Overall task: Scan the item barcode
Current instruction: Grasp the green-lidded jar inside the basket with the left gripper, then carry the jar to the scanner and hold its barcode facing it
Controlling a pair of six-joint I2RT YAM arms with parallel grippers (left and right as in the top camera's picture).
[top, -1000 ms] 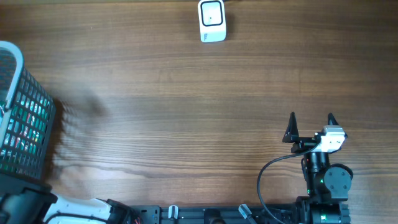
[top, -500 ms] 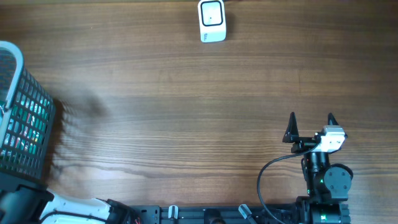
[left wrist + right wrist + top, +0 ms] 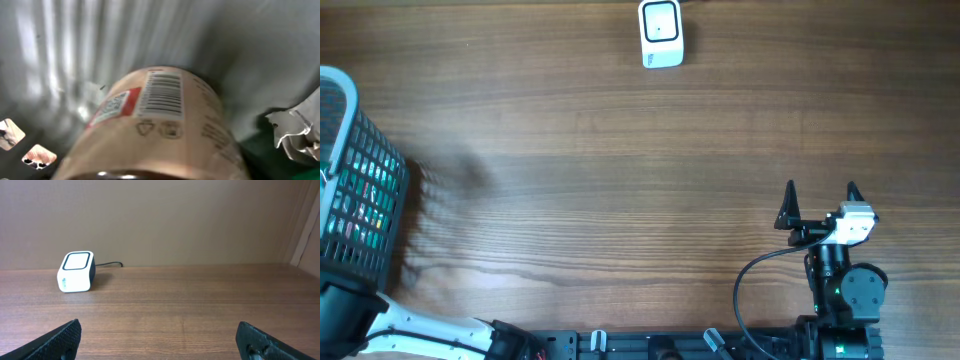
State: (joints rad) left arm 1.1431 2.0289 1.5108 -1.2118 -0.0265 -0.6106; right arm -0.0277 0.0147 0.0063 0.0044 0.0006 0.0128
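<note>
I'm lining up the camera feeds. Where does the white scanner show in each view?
Overhead: scanner at the top edge, just right of centre.
Left wrist: not in it.
Right wrist: scanner at left, mid-height, far across the table.
Shared landmark: the wooden table, in overhead and right wrist.

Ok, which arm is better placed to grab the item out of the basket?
Left. Its wrist camera looks closely at the peach container in the basket, with the barcode facing the lens. The right gripper sits open on the opposite side of the table, far from the basket.
</note>
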